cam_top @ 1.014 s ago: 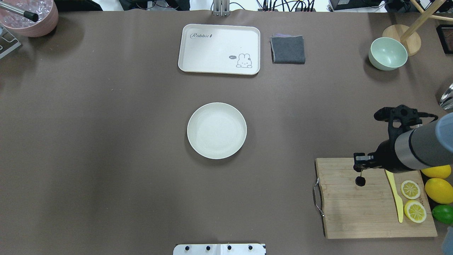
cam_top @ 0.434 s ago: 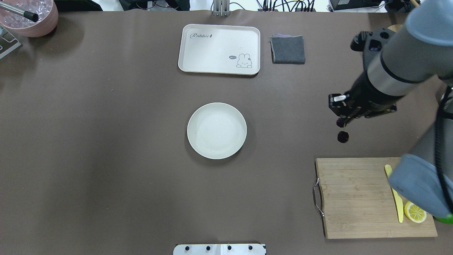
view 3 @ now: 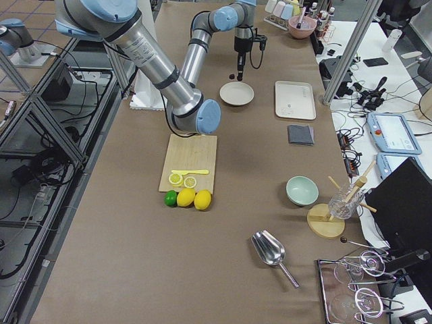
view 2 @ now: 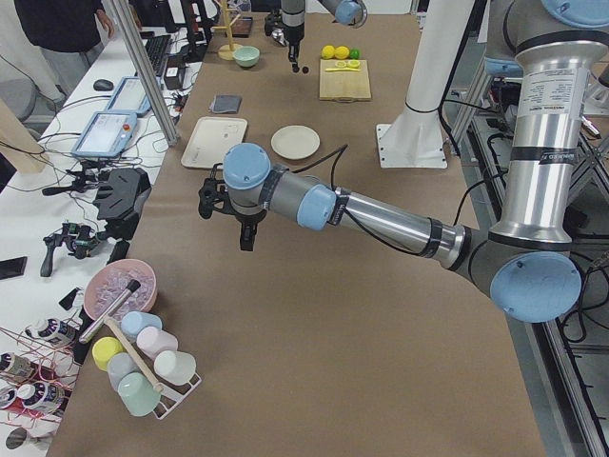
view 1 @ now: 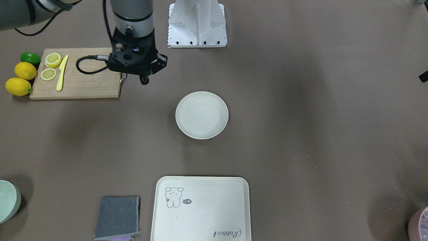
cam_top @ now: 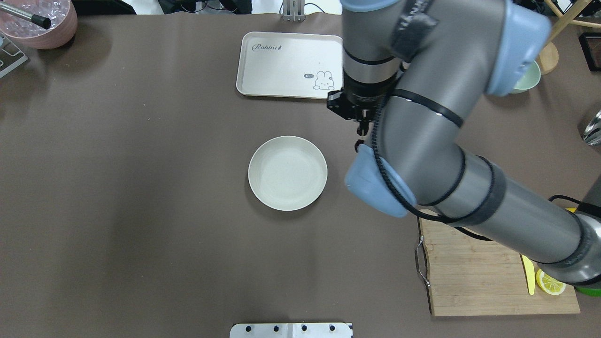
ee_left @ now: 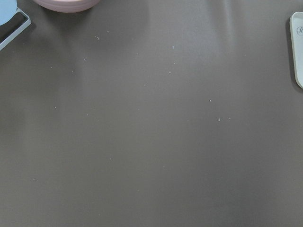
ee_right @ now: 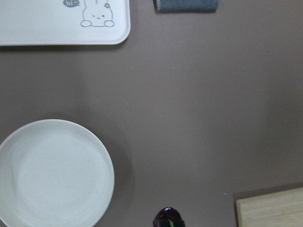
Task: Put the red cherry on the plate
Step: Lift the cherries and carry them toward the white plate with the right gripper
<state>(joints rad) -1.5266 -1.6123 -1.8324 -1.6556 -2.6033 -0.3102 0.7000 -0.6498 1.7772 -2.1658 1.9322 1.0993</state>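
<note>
A brown cloth covers the table (cam_top: 141, 188); benches of gear flank it in the side views. The plate (cam_top: 287, 172) sits mid-table. The right gripper (view 1: 144, 77) hangs in the air, clenched on the cherry (view 1: 144, 81), between the board (view 1: 83, 83) and plate. Overhead the arm hides most of the cherry; the front view shows it dangling. The left gripper's state can't be told.

Right claw (view 1: 144, 79) pinched, raised; left claw (view 2: 245, 238) downward, aloft.
</note>
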